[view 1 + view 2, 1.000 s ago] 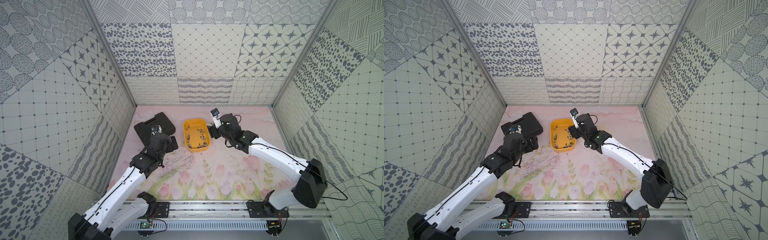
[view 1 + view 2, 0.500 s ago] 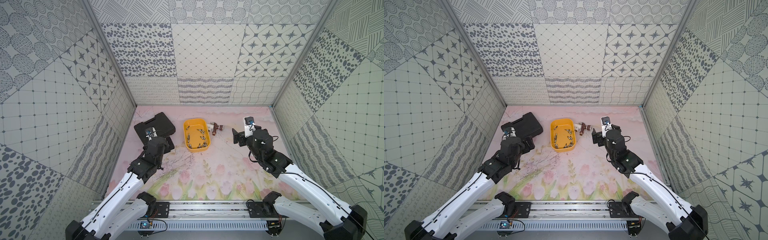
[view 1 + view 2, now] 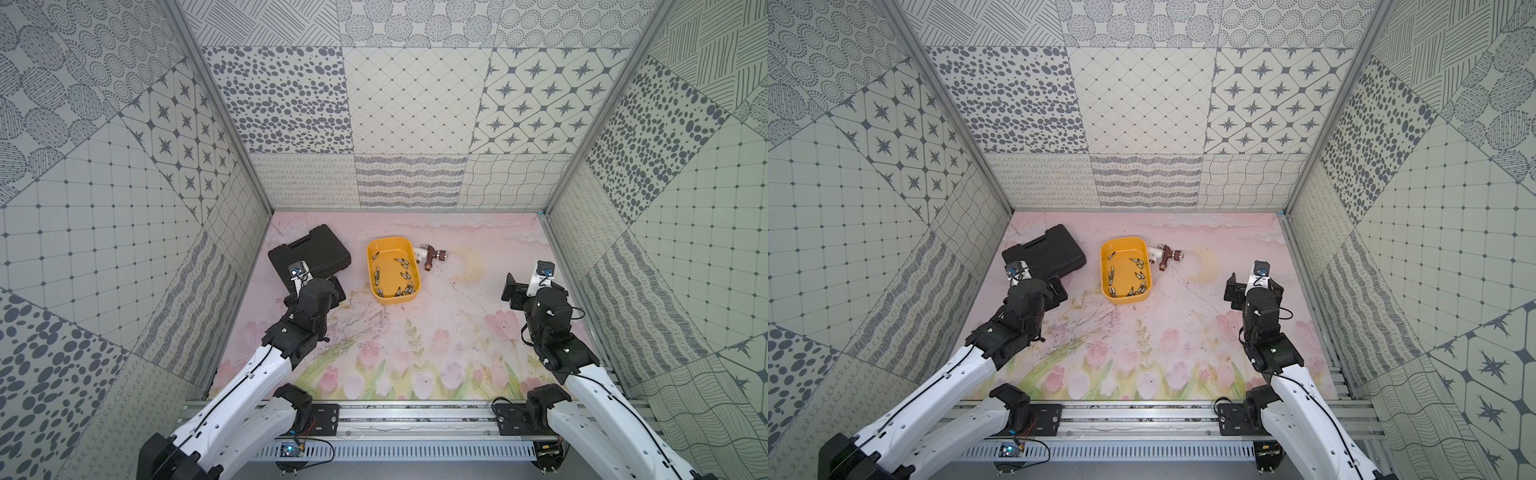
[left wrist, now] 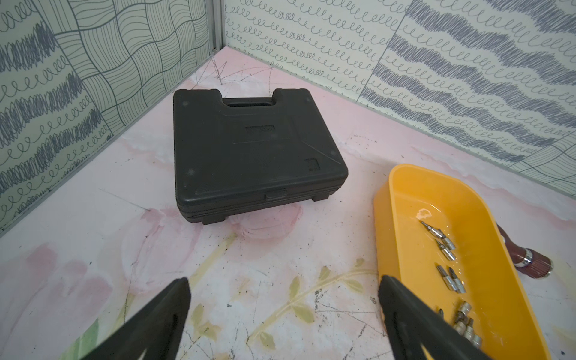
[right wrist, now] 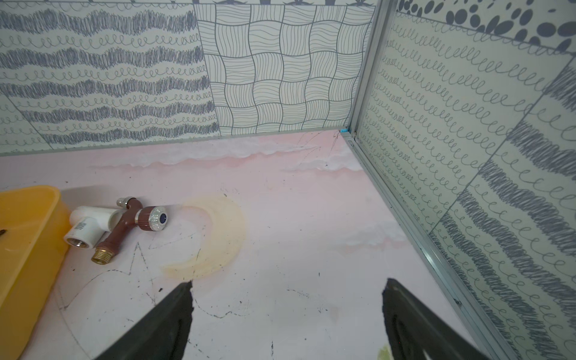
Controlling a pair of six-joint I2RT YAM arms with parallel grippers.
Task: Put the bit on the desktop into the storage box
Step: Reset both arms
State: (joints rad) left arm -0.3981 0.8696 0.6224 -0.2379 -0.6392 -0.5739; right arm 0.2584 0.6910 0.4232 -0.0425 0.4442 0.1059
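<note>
Right claw (image 5: 286,282): jaws spread wide with nothing between them, hanging over bare desktop (image 5: 311,237).
Left claw (image 4: 283,280): jaws also wide and empty.
Just changed: a second ago the right claw stood at the yellow box's edge with its jaws still parting. It has since swung well clear, and the left claw has drawn back a little.
Yellow box (image 3: 390,249): far to the right claw's left and further out; near the left claw, on its right.
Bits (image 4: 448,249): scattered on the box floor.
Tap (image 5: 124,224): between the right claw and the box, just beside the box wall.
Black case (image 4: 249,149): ahead of the left claw, shut.
Meaning: no loose bit shows on the desktop, so the drop looks done and the task likely finished.
</note>
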